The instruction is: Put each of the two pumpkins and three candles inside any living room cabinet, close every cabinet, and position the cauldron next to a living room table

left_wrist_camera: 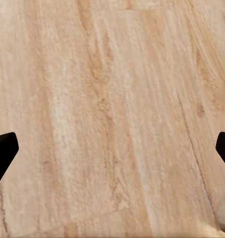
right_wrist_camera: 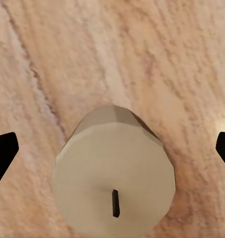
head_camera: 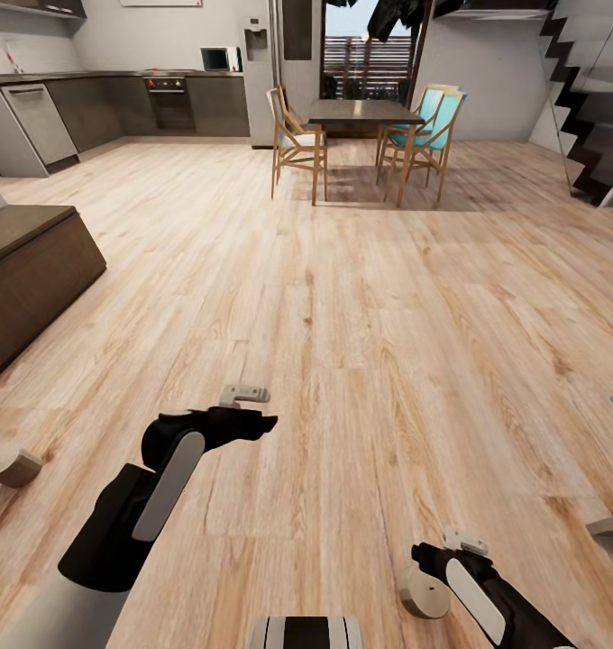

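Between right tool [right_wrist_camera: 112,148] tips, candle [right_wrist_camera: 114,186] wick-end toward camera

The floor [head_camera: 370,315] carries everything. At its left edge stands the cabinet [head_camera: 27,270], and behind it, along the far left wall, are the kitchen units [head_camera: 117,104]. At the far middle stands a dining table [head_camera: 365,113] with 2 chairs [head_camera: 296,140] on its left and 2 chairs [head_camera: 424,135] on its right. The stairs [head_camera: 595,99] are in the far right corner. 1 candle [head_camera: 11,465] lies near the left edge, before the cabinet. Another candle [head_camera: 424,591] is near the front edge, just beside the right gripper [head_camera: 464,541].
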Tool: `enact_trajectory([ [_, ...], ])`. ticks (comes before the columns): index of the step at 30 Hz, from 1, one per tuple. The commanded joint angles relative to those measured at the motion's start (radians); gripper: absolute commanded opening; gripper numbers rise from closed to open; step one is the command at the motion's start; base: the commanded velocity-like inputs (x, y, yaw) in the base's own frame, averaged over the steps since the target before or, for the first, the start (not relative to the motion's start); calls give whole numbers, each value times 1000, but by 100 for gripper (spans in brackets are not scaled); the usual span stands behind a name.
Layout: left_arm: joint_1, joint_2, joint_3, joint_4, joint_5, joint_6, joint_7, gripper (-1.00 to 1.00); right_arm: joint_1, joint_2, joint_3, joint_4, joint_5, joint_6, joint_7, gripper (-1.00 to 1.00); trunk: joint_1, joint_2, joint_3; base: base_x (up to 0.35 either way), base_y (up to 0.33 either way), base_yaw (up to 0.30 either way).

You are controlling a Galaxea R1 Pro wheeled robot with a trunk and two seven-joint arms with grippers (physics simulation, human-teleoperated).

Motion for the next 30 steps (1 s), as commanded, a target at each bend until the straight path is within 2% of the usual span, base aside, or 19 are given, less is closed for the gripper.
enact_trajectory([
  [1, 0, 1, -2, -2, 10, 2, 7, 100, -1, -1, 6, -2, -8, 2, -9, 100, 0, 0, -1, 0, 0, 0],
  [5, 1, 2, -3, -4, 11, 2, -14, 100, -1, -1, 6, -1, -8, 2, -9, 100, 2, -1, -16, 0, 0, 0],
  [10, 1, 2, -4, -5, 12, 2, -32, 100, 0, -2, 6, -1, -8, 2, -9, 100, 2, -1, -16, 0, 0, 0],
  [13, 1, 1, -5, -5, 13, 2, -34, 100, 0, -4, 6, -1, -8, 2, -9, 100, 3, -2, -28, 0, 0, 0],
  [18, 1, 0, -5, -4, 13, 2, -34, 100, 0, -3, 6, 0, -8, 2, -9, 100, 3, -2, -28, 0, 0, 0],
  [21, 1, 0, -5, -4, 13, 2, -35, 100, 0, -2, 6, 4, -8, 2, -9, 100, 4, -3, -39, 0, 0, 0],
  [25, 1, 0, -5, -4, 13, 2, -35, 100, -1, -1, 7, 13, -8, 2, -9, 100, 4, -3, -39, 0, 0, 0],
  [30, 1, 0, -5, -4, 13, 2, -41, 100, -1, 0, 7, 14, -8, 2, -9, 100, 7, -4, -59, 0, 0, 0],
])
